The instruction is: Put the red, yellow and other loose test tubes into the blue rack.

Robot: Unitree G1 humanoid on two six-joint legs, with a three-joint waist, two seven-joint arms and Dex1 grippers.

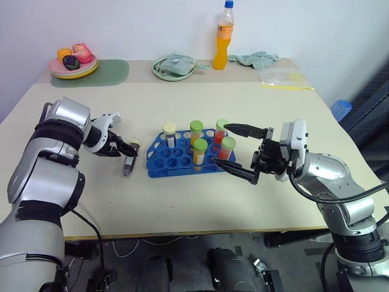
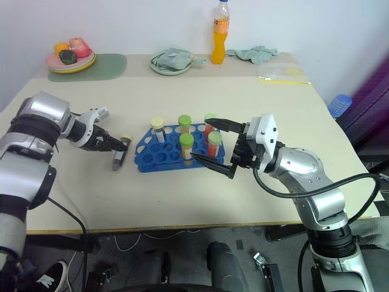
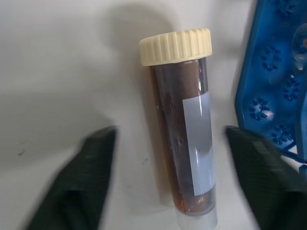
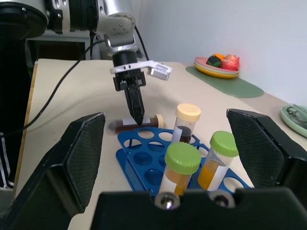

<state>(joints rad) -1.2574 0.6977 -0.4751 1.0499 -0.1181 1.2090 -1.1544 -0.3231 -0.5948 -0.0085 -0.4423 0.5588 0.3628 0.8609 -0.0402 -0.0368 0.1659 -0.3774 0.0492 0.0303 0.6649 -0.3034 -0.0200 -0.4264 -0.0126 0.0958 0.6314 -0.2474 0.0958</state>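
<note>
A loose brown tube [image 3: 182, 129] with a cream cap is seen lying flat on the table [image 1: 200, 201], just beside the left end of the blue rack [image 1: 182, 157] and nearer the table's left edge than its right. It is straddled by the left gripper [image 1: 129, 148], whose fingers [image 3: 79, 182] are spread on either side of the tube with table showing between each finger and the glass, so nothing is gripped yet; the downward tilt of the gripper seems chosen so the lying tube can be pinched across its body. Five capped tubes [image 1: 199, 151] are already stood upright in the rack, mostly toward its right half, leaving most of the left holes free. The right gripper [image 1: 237, 149] is held level just beside the rack's right end, its fingers wide apart and empty, apparently kept clear while waiting.
</note>
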